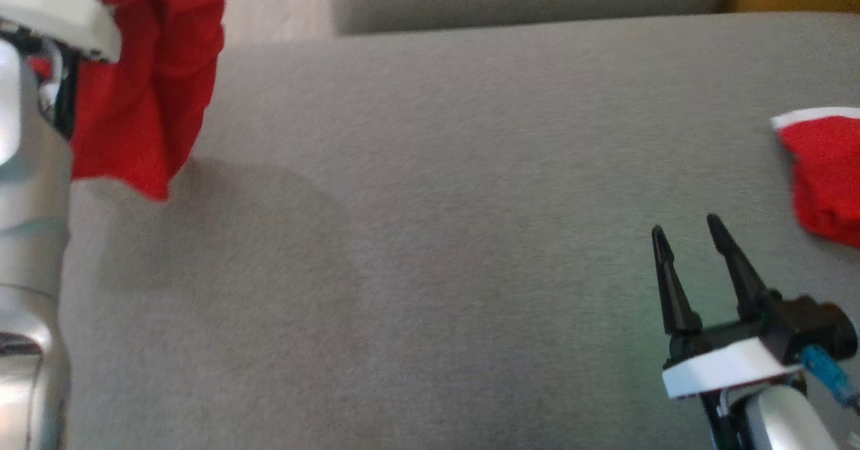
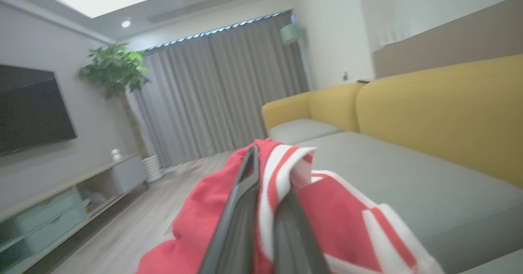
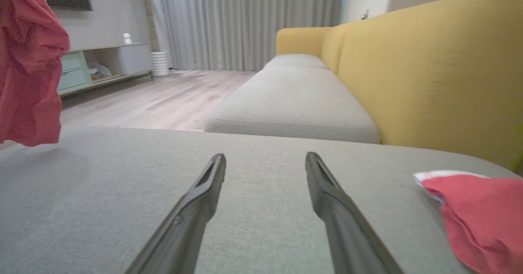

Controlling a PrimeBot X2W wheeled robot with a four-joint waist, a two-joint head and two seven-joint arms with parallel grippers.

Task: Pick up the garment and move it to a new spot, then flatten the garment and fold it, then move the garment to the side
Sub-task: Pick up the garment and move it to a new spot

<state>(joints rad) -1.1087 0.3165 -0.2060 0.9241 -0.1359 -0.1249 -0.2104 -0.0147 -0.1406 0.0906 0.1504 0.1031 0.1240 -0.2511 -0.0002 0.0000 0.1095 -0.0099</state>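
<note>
Grey seat cushion point(image 1: 430, 268) lies directly under the right gripper point(image 1: 686, 228). Its two dark fingers are spread wide with nothing between them, tips pointing across bare fabric. Just beyond those tips and off to their right, a second red piece point(image 1: 823, 168) with a white edge lies crumpled on the cushion; whether it belongs to the task I cannot tell.

Well off to the left of the right fingers, the left gripper point(image 2: 271, 171) has its fingers pressed together on the garment point(image 1: 148, 87), pinching a fold of its red-and-white striped band. The rest of the cloth hangs bunched below those fingers and looks to be clear of the cushion.

Farther out, past both pairs of fingers, are another grey seat point(image 3: 294, 102), the yellow backrest point(image 3: 429, 69), a wooden floor point(image 3: 163, 98) and grey curtains point(image 3: 245, 20).

By my reading, the pickup is done and the carry to a new spot is in hand. Laying down, flattening, folding and the move aside are all yet to come.
</note>
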